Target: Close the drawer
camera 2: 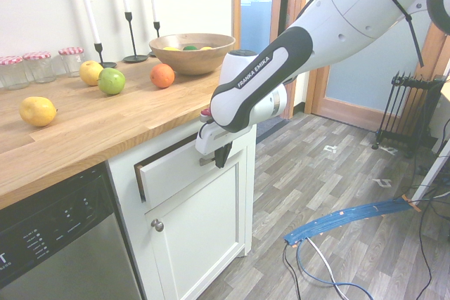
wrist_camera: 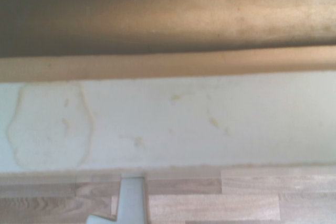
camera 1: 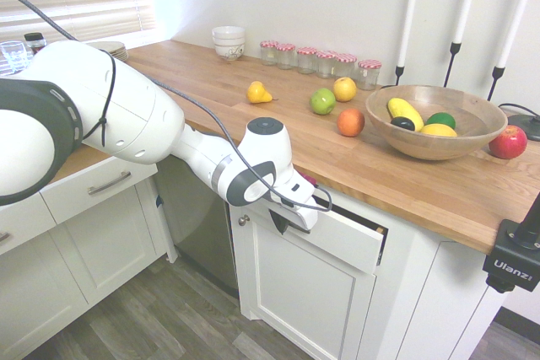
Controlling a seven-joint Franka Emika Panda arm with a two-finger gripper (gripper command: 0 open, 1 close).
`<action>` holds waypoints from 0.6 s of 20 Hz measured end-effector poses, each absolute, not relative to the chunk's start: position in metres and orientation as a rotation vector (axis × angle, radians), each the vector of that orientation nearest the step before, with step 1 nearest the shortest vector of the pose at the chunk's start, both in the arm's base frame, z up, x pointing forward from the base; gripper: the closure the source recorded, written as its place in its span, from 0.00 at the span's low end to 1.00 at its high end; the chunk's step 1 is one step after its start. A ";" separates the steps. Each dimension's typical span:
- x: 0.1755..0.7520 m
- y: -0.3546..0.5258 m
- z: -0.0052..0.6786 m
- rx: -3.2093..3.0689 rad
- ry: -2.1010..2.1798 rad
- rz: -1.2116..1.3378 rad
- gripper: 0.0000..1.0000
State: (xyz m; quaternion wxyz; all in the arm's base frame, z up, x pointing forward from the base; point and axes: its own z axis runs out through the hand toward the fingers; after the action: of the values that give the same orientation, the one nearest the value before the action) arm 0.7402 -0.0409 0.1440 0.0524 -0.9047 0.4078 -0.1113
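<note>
The drawer [camera 1: 342,240] sits under the wooden countertop, pulled out only a little, with a thin dark gap showing behind its white front panel [camera 2: 176,168]. My gripper [camera 1: 283,221] hangs right against the left part of that front panel, pointing down; from the other side the gripper [camera 2: 222,154] covers the panel's end nearest the room. A bit of silver handle [camera 2: 206,161] shows beside it. The wrist view is filled by the white panel [wrist_camera: 184,124] from very close, with the inside of the drawer above it.
On the countertop [camera 1: 253,137] stand a wooden fruit bowl [camera 1: 426,137], loose fruit, several jars and candlesticks. Below the drawer is a white cabinet door with a knob [camera 2: 157,225]. A dishwasher [camera 2: 56,244] stands beside it, and a smaller shut drawer [camera 1: 101,185] further left.
</note>
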 end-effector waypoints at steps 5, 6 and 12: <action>0.741 -0.041 0.142 -2.744 1.255 -0.333 1.00; 0.742 -0.041 0.143 -2.742 1.258 -0.330 1.00; 0.743 -0.044 0.144 -2.727 1.272 -0.312 1.00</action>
State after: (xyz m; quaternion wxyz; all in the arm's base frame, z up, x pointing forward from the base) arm 0.7428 -0.0436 0.1437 0.0583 -0.8999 0.4198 -0.1029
